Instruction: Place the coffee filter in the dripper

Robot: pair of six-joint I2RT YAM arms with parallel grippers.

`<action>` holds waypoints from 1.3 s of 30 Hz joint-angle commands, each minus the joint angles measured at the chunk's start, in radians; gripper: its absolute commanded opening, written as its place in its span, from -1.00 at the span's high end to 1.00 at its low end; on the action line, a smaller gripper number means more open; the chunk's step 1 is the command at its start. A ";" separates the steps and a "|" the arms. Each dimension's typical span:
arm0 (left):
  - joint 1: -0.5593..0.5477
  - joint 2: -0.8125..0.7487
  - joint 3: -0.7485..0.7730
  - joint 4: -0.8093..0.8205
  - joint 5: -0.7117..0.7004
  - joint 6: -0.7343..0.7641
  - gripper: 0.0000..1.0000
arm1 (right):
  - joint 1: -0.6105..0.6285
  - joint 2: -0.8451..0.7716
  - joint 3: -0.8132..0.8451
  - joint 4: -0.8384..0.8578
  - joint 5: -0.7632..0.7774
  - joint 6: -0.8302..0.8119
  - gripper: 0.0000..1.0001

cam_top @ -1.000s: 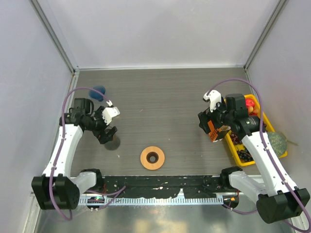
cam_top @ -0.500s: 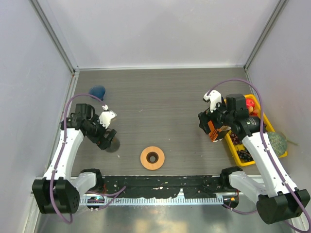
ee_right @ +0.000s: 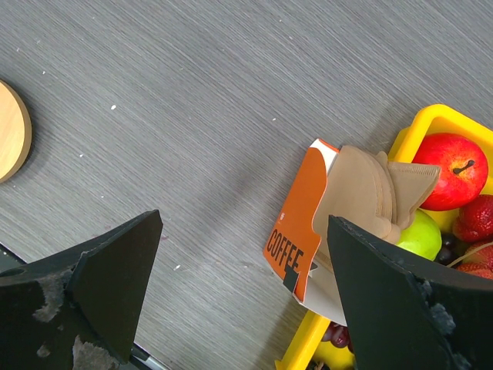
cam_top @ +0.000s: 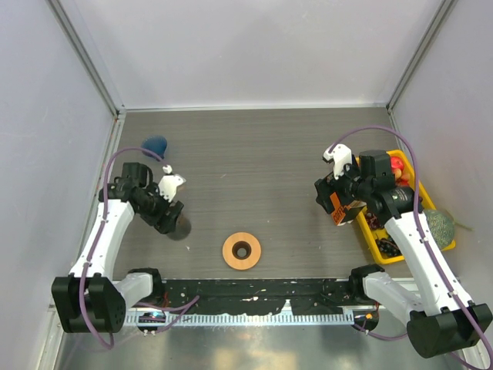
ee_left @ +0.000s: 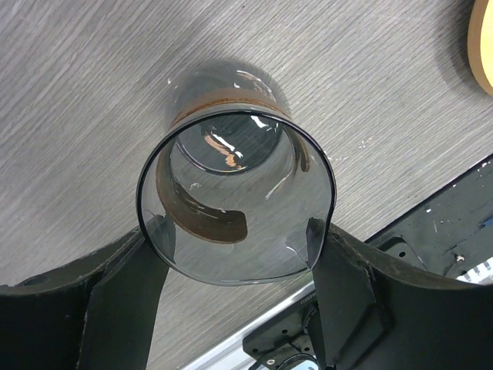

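Observation:
The dripper's dark blue cone [cam_top: 155, 144] lies at the far left, apart from its wooden ring [cam_top: 242, 250], which lies flat near the front middle. Tan coffee filters [ee_right: 370, 193] stick out of an orange cardboard box [ee_right: 296, 223] leaning on a yellow tray. My right gripper [ee_right: 245, 216] is open and empty above the table beside the box; in the top view the right gripper [cam_top: 339, 202] covers the filters. My left gripper [ee_left: 236, 223] is closing on a dark glass jar [ee_left: 231, 193] standing on the table. In the top view the left gripper [cam_top: 171, 220] is left of the ring.
A yellow tray [ee_right: 431, 119] with an apple, strawberries and other fruit stands at the right edge [cam_top: 420, 193]. A green mesh item [cam_top: 441, 226] lies in it. The ring's edge shows in the left wrist view [ee_left: 484, 46] and the right wrist view [ee_right: 11, 131].
My left gripper moved toward the near edge and down onto the glass jar. The right arm has not moved.

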 commanded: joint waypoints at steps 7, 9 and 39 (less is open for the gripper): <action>-0.095 0.148 0.165 0.026 0.146 0.156 -0.39 | 0.004 -0.011 0.008 0.021 -0.001 -0.017 -0.91; -0.127 0.193 0.206 0.009 0.184 0.204 -0.35 | 0.004 -0.005 0.005 0.021 0.002 -0.020 -0.91; -0.596 0.895 0.955 -0.223 0.175 0.752 -0.34 | -0.149 0.015 0.058 -0.074 -0.146 -0.090 -0.91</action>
